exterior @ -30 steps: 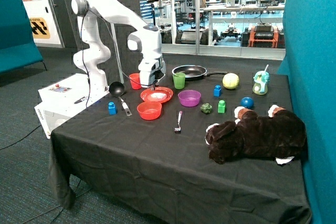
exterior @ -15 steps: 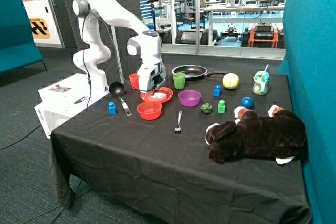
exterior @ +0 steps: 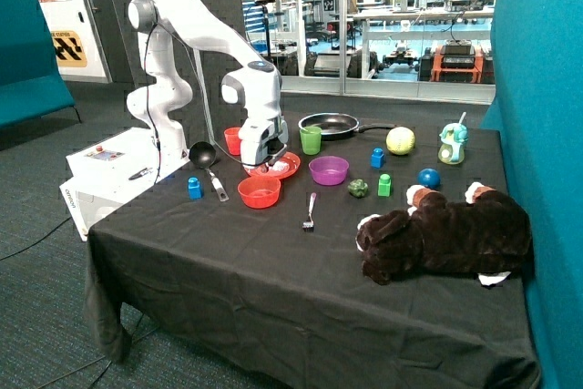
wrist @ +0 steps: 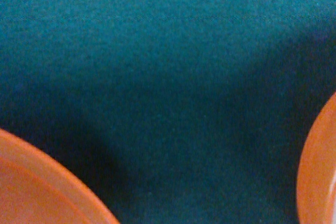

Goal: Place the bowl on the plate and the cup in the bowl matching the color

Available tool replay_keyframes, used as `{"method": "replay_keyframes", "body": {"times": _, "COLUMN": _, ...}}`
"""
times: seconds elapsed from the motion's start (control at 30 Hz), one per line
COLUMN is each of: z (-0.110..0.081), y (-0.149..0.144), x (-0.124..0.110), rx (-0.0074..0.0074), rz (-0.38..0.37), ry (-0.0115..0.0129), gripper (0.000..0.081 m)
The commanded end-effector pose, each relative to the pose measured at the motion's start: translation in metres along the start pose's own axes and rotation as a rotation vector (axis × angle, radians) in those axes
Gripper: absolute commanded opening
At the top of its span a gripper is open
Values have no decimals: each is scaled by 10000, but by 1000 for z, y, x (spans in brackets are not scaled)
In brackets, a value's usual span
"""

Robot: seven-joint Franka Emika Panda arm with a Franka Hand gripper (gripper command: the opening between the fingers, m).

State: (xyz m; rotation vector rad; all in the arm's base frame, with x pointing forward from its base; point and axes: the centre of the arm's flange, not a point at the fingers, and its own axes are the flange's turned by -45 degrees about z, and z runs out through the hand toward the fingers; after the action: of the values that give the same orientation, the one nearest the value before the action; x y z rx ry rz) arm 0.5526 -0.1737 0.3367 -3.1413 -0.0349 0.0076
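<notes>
So, outside view first: the white Franka arm has its end effector [exterior: 261, 165] hanging low over the gap between the flat round red-orange plastic plate with the pale centre [exterior: 278, 166] and the small shallow red-orange plastic bowl [exterior: 259, 191]. The bowl sits on the black-clothed table [exterior: 273, 261] just in front of the plate, close to it but not on it, so that part of the job isn't done. The small red plastic tumbler [exterior: 233, 140] stands behind the arm, near the black ladle [exterior: 206, 161], and it's on the cloth rather than in any bowl, so that part is open too. My guess is the arm is low there because it's lining up on the bowl's far rim, which is the easy bit for two fingers to pinch. I can't tell from here whether the end effector is spread or pressed together. A purple plastic bowl [exterior: 329, 169] and a green plastic cup [exterior: 311, 139] sit close by, wrong colours, so they stay put.

Wrist view: mostly dark cloth with two orange curved edges at opposite sides, one big [wrist: 42, 182] and one thin [wrist: 317, 166]. Probably bowl and plate, but which is which I can't say. No fingers show here either.
</notes>
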Motion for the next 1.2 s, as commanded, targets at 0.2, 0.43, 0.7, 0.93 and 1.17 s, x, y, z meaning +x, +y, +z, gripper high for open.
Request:
{"method": "replay_keyframes", "body": {"times": 0.2, "z": 13, "y": 2, "x": -6, "rx": -2, "rz": -141, "ry": 48, "gripper": 218}}
{"method": "replay_keyframes", "body": {"times": 0.43, "z": 19, "y": -3, "x": -6, "rx": -2, "rz": -187, "ry": 48, "gripper": 214}}
{"method": "replay_keyframes", "body": {"times": 0.7, "z": 24, "y": 0, "x": -8, "rx": -2, "rz": -185, "ry": 48, "gripper": 209}}
{"method": "replay_keyframes", "body": {"times": 0.93, "z": 29, "y": 6, "x": -11, "rx": -2, "rz": -156, "ry": 48, "gripper": 197}}
{"method": "replay_keyframes", "body": {"times": 1.17, "z": 33, "y": 8, "x": -10, "rx": -2, "rz": -237, "ry": 48, "gripper": 166}}
